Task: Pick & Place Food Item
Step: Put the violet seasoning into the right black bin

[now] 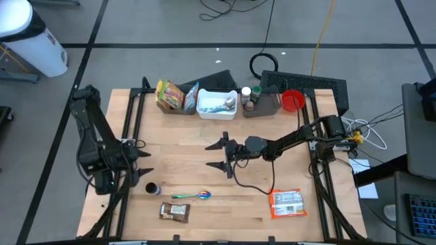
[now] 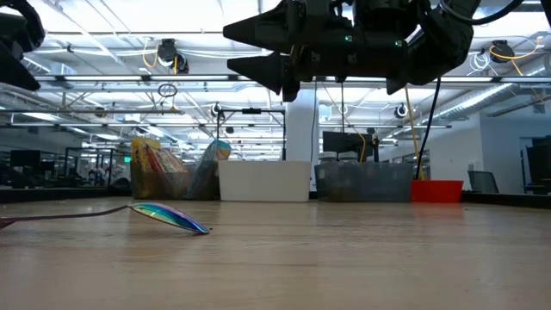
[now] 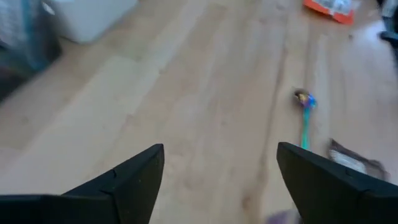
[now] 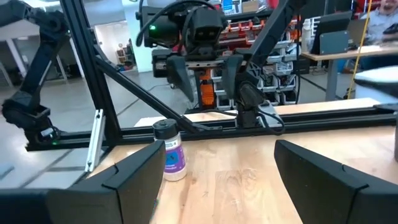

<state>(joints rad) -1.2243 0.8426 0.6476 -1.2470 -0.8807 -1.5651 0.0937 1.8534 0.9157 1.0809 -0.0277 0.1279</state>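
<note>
An orange food packet point(image 1: 287, 203) lies flat near the table's front right; it also shows in the left wrist view point(image 3: 329, 7). A brown snack bar point(image 1: 174, 211) lies at the front left, also in the left wrist view point(image 3: 351, 158). My right gripper point(image 1: 219, 155) is open and empty above the table's middle, fingers pointing toward the left edge; it hangs high in the low view point(image 2: 258, 47). My left gripper point(image 1: 141, 158) is open and empty at the left side, pointing right. Between my left fingers point(image 3: 221, 168) and my right fingers point(image 4: 217, 168) there is only bare table.
A colourful spoon point(image 1: 192, 196) and a small purple-labelled bottle point(image 1: 152, 188) lie near the snack bar. Along the far edge stand snack bags point(image 1: 174, 96), a white bin point(image 1: 216, 103), a grey tray with bottles point(image 1: 262, 102) and a red cup point(image 1: 292, 101). A cable runs under the right arm.
</note>
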